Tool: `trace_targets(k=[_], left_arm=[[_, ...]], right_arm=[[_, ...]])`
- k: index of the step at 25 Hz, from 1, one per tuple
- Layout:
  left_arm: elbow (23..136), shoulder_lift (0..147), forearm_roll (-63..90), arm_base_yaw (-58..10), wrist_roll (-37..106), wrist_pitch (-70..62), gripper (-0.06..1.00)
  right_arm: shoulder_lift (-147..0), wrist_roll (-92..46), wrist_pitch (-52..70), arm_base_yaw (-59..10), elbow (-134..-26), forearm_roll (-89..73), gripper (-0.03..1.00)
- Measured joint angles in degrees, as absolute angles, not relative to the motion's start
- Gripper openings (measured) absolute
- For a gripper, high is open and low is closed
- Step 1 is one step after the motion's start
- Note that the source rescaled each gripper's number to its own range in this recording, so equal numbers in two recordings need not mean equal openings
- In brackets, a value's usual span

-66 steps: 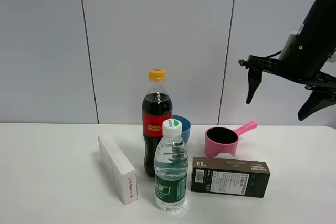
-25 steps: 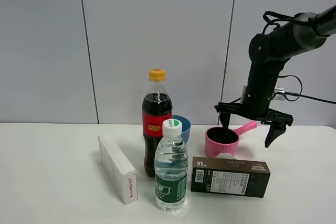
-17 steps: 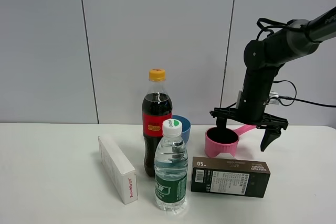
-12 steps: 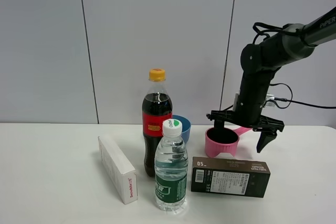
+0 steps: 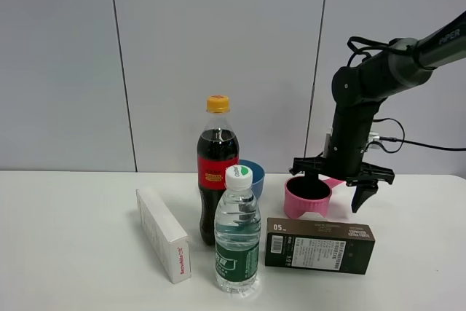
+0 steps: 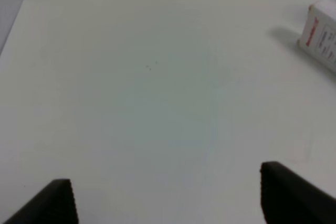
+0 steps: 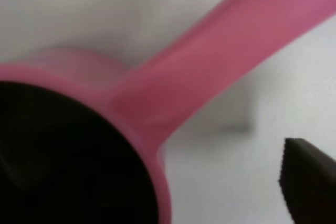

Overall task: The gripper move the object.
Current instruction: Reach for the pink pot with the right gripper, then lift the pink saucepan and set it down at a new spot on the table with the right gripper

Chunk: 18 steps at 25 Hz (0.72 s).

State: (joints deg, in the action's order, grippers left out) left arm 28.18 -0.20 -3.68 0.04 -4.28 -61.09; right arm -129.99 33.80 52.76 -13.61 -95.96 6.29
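Observation:
The pink scoop cup [image 5: 308,197] stands on the white table [image 5: 73,253], right of the blue bowl, with its handle pointing back right. My right gripper [image 5: 331,183] is open and low over it. One finger stands at the cup's dark inside, the other [image 5: 359,197] beyond the handle. In the right wrist view the pink handle [image 7: 220,51] and dark cup mouth [image 7: 58,150] fill the frame, with one black fingertip [image 7: 310,179] beside the handle. My left gripper [image 6: 168,203] is open over bare table and does not show in the exterior view.
A cola bottle [image 5: 218,169] and a water bottle [image 5: 237,231] stand mid-table, with a blue bowl [image 5: 253,175] behind them. A white box [image 5: 163,234] lies to the left, and also shows in the left wrist view [image 6: 321,35]. A dark box [image 5: 319,245] lies in front of the scoop.
My right arm has come down from the upper right and shifted left, so its open fingers now straddle the scoop. The scoop has not moved.

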Motion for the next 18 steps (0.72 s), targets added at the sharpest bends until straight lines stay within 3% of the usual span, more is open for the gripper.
trace_targets(k=[8,14,18], left_arm=[[28.2,-0.2,-3.7,0.0,-4.3,-61.1,1.0],[28.2,-0.2,-3.7,0.0,-4.3,-61.1,1.0],[28.2,-0.2,-3.7,0.0,-4.3,-61.1,1.0]], right_arm=[[-130.3,33.8,51.2,-13.7,-96.0,6.9,0.4],[-130.3,32.0,50.8,-13.9,-96.0,7.8,0.05],[-130.3,29.1,50.7,-13.9,-96.0,7.8,0.01]])
